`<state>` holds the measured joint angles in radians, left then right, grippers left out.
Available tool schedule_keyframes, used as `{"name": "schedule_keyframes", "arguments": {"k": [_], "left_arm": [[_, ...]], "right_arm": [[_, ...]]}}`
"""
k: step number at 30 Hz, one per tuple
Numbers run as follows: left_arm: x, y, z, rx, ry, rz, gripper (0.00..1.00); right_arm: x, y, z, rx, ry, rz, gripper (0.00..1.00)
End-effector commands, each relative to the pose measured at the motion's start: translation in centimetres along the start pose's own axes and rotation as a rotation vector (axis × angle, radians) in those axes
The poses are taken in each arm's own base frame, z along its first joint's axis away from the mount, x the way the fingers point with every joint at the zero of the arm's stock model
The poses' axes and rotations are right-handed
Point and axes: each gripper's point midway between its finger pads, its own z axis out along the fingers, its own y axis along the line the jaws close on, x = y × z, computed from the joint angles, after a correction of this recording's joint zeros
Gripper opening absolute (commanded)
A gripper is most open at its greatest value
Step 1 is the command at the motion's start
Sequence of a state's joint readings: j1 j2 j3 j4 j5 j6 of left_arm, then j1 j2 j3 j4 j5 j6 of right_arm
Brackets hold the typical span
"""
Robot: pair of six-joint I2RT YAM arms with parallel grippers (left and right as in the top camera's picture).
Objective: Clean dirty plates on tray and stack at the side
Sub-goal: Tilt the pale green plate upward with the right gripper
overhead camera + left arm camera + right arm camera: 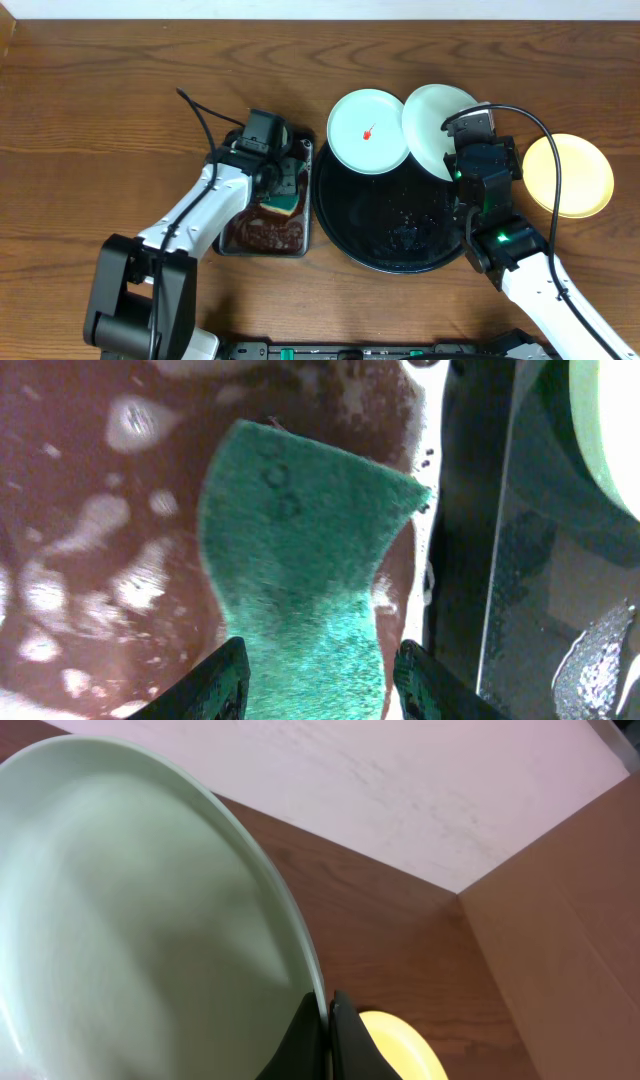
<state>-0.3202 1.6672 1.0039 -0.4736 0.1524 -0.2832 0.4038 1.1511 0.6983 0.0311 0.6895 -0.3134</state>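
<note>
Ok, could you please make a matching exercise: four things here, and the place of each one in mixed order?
1 sponge
2 yellow plate
3 red-speck plate
4 plain green plate

A on the table, right of the tray
B in the right gripper
C in the pan of brown liquid
D over the tray's far rim

Pairs: 1-C, 2-A, 3-D, 4-B
</note>
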Motion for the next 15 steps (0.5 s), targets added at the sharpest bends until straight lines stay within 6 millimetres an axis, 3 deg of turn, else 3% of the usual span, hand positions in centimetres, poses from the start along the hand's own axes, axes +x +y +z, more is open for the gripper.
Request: {"name": "schedule_keyframes", "arguments": {"k": [1, 6, 8, 11, 15], "left_arm": [[0.5, -0.3, 1.2, -0.005, 0.038, 0.018, 0.48], [1.6, 0.5, 2.9, -0.036, 0.091, 0.013, 0.48], [1.9, 0.7, 3.3, -0.043, 0.107, 0.012, 0.38], [2.0, 0.8, 3.5, -0.048, 0.112, 0.01, 0.08], [1.9, 0.8, 3.5, -0.046, 0.109, 0.011, 0.07]], "right_arm": [[-0.7, -1.0, 0.1, 0.029, -0.006, 0.043, 0.01], [-0.5, -0.9, 0.1, 0.028, -0.001, 0.039, 0.01], [-0.4, -0.9, 0.1, 0.027, 0.003, 0.035, 0.01], [-0.3, -0.8, 0.1, 0.026, 0.007, 0.032, 0.01], [-0.2, -0.8, 0.1, 0.024, 0.011, 0.032, 0.01]]}}
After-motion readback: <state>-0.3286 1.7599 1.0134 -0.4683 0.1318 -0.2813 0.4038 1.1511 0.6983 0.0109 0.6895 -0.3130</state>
